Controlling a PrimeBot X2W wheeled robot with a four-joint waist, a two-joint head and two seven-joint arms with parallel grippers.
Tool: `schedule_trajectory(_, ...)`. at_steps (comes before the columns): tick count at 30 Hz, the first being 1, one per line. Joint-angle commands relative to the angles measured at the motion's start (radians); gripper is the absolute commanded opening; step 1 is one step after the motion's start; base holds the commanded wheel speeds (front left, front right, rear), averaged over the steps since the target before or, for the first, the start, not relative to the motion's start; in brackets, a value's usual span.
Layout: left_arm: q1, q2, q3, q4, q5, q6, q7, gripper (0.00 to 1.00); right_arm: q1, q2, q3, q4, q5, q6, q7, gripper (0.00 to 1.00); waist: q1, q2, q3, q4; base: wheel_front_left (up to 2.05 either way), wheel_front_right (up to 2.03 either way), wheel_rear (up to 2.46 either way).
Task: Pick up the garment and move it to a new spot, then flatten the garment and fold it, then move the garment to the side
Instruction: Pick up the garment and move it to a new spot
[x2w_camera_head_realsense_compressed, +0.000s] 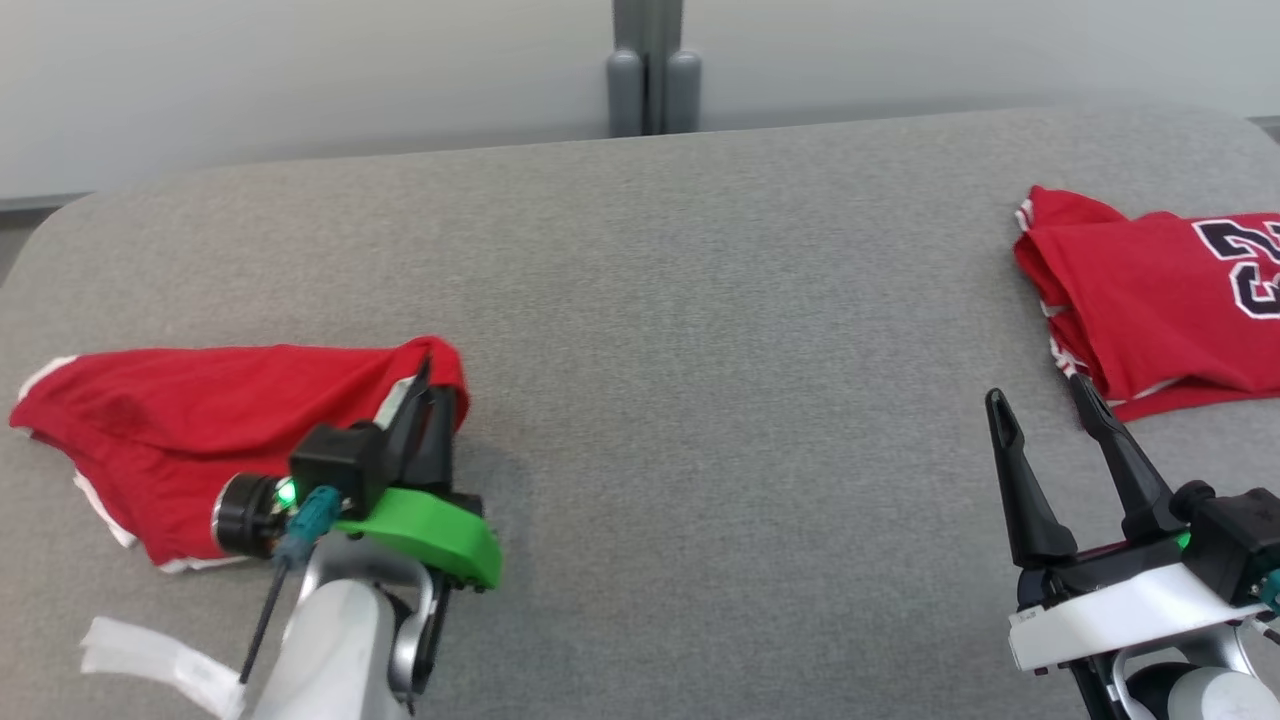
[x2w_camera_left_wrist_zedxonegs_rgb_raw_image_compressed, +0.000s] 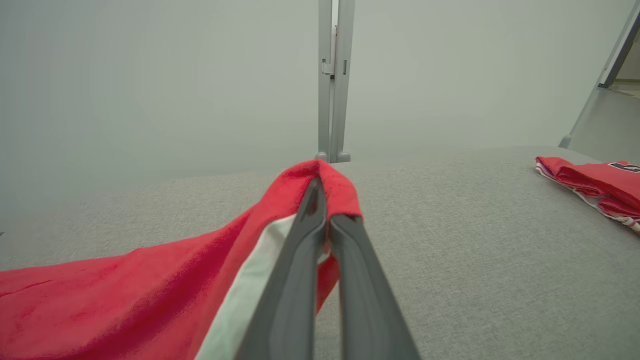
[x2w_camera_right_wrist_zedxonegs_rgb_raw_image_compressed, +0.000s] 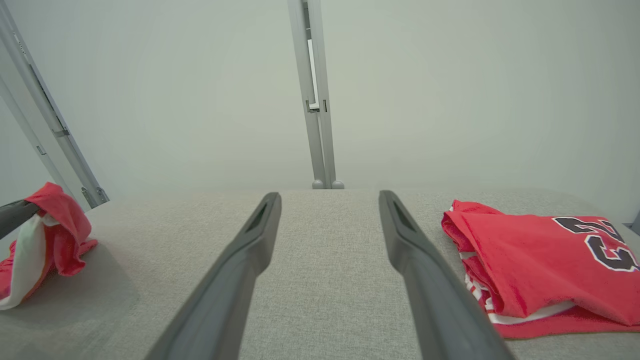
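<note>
Red garment (x2w_camera_head_realsense_compressed: 200, 420) left of the post (x2w_camera_head_realsense_compressed: 655, 70), mostly slack on the grey table (x2w_camera_head_realsense_compressed: 700, 300). Pinched at a white-trimmed edge by the left gripper (x2w_camera_head_realsense_compressed: 425, 375), fingers pressed together on the fold, raised into a peak (likely for carrying to a new spot). Right of the post: right gripper (x2w_camera_head_realsense_compressed: 1040, 395), fingers spread, empty, near the folded jersey (x2w_camera_head_realsense_compressed: 1150, 300), seemingly free for flattening later.

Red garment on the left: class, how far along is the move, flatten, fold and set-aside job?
Done: a numbered jersey lies folded at right. In hand: left gripper shut on the red garment, edge raised; right gripper open, empty. Left: moving, flattening, folding, setting it aside.
</note>
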Motion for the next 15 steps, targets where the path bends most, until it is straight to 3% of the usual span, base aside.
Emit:
schedule_trajectory(1,-0.046,0.000,-0.059,0.001,-0.025,-0.009,-0.001,0.00,0.003,0.007,-0.008,0.000,0.006,0.000,-0.008,1.00,0.0000,0.0000,0.022,-0.157,0.00,0.00,0.00)
schedule_trajectory(9,-0.214,0.003,-0.469,-0.020,-0.161,0.035,-0.007,0.00,-0.038,0.030,-0.010,0.019,0.023,0.000,-0.046,1.00,0.0000,0.0000,0.150,-0.291,0.00,0.00,0.00)
schedule_trajectory(14,-0.282,0.003,-0.590,0.065,-0.207,0.073,-0.003,0.00,-0.063,0.045,-0.002,0.046,0.031,0.000,-0.079,1.00,0.0000,0.0000,0.197,-0.319,0.00,0.00,0.00)
schedule_trajectory(15,-0.291,0.003,-0.601,0.085,-0.218,0.079,-0.009,0.20,-0.067,0.046,-0.003,0.054,0.033,0.000,-0.086,1.00,0.0000,0.0000,0.203,-0.317,0.00,0.00,0.00)
